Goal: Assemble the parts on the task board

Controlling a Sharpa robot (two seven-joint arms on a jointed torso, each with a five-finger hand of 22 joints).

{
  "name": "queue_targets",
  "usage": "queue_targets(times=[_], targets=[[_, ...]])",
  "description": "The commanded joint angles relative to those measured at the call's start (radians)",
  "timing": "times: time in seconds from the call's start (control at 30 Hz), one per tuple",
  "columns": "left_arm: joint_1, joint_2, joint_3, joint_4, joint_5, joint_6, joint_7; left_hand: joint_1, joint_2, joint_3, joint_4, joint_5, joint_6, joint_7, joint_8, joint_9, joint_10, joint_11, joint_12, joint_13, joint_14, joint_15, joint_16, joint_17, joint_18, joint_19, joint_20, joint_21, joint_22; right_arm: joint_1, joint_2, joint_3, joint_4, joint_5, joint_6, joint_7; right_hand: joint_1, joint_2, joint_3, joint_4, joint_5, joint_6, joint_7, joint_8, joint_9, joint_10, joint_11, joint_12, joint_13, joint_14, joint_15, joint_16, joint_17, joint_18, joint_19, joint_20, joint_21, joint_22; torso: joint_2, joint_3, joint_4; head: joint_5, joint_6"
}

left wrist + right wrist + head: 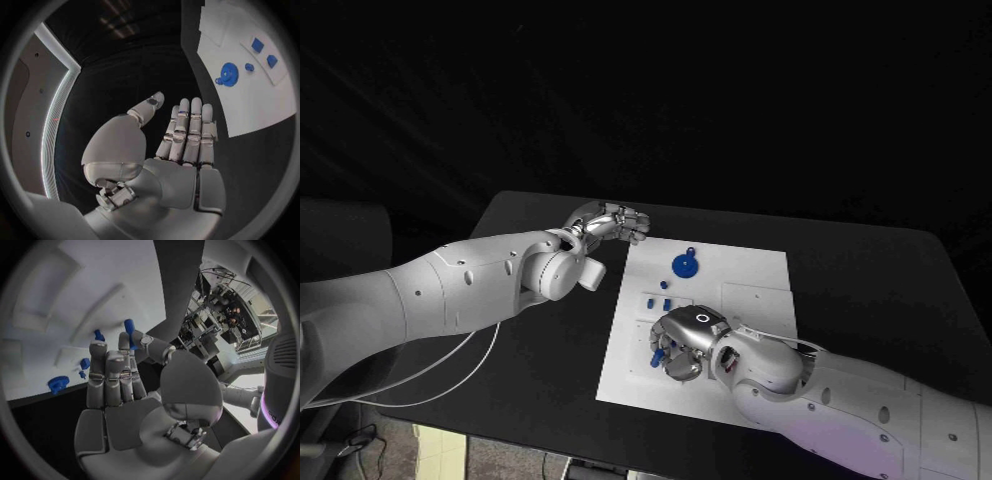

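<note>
The right hand (682,345) is seen nearest the robot, lowered over the near part of the task board (747,290). In the right wrist view its fingers (112,375) are curled toward the thumb and close together, and a blue peg (129,327) is seen at the fingertips against the thumb; whether it is actually pinched cannot be told. Several small blue parts (664,297) lie on the board just beyond this hand. Farther along the board a blue gear (685,265) rests flat near its far left corner. Beyond the board's far left corner, off the plate and above the black table (877,270), the left hand (610,222) is held with nothing in it, its fingers (190,130) extended side by side and the thumb set apart.
</note>
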Motion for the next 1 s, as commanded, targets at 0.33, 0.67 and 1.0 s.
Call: queue_targets(times=[0.33, 0.67, 1.0], targets=[[0.001, 0.001, 0.001, 0.001, 0.0, 0.01, 0.007, -0.003, -0.004, 0.0, 0.006, 0.0, -0.01, 0.0, 0.003, -0.002, 0.005, 0.005, -0.004, -0.002, 0.005, 0.001, -0.006, 0.002, 0.021, 0.004, 0.006, -0.006, 0.002, -0.002, -0.002, 0.0, 0.003, -0.021, -0.014, -0.009, -0.003, 0.011, 0.0, -0.009, -0.003, 0.007, -0.002, 0.005, 0.008, 0.007, 0.002, 0.006, 0.002, 0.002, -0.008, 0.0, -0.001, 0.051, 0.007, -0.001, 0.006, 0.018, 0.0, 0.0009, -0.0003, 0.0, -0.001], [0.001, 0.002, 0.001, 0.002, 0.0, 0.01, 0.007, -0.003, -0.004, 0.0, 0.006, 0.0, -0.01, 0.0, 0.003, -0.002, 0.005, 0.005, -0.004, -0.002, 0.005, 0.001, -0.007, 0.003, 0.021, 0.004, 0.005, -0.006, 0.002, -0.002, 0.004, 0.0, -0.002, -0.039, -0.009, -0.02, -0.004, 0.011, 0.0, -0.011, -0.003, 0.008, -0.002, 0.005, 0.008, 0.008, 0.001, 0.006, 0.003, 0.003, -0.008, 0.0, -0.001, 0.051, 0.008, -0.001, 0.006, 0.018, 0.0, 0.0008, -0.0001, -0.001, -0.001], [0.001, 0.002, 0.001, 0.003, 0.0, 0.012, 0.006, -0.003, -0.004, 0.0, 0.006, -0.001, -0.01, 0.0, 0.003, -0.002, 0.004, 0.005, -0.004, -0.002, 0.005, 0.001, -0.008, 0.004, 0.021, 0.004, 0.006, -0.007, 0.003, -0.002, 0.008, 0.0, -0.003, -0.067, -0.003, -0.033, -0.004, 0.01, 0.001, -0.012, -0.003, 0.008, -0.002, 0.005, 0.008, 0.008, 0.001, 0.006, 0.003, 0.004, -0.008, -0.001, -0.001, 0.051, 0.008, -0.001, 0.006, 0.018, 0.0, 0.0002, -0.0003, -0.003, -0.002]])
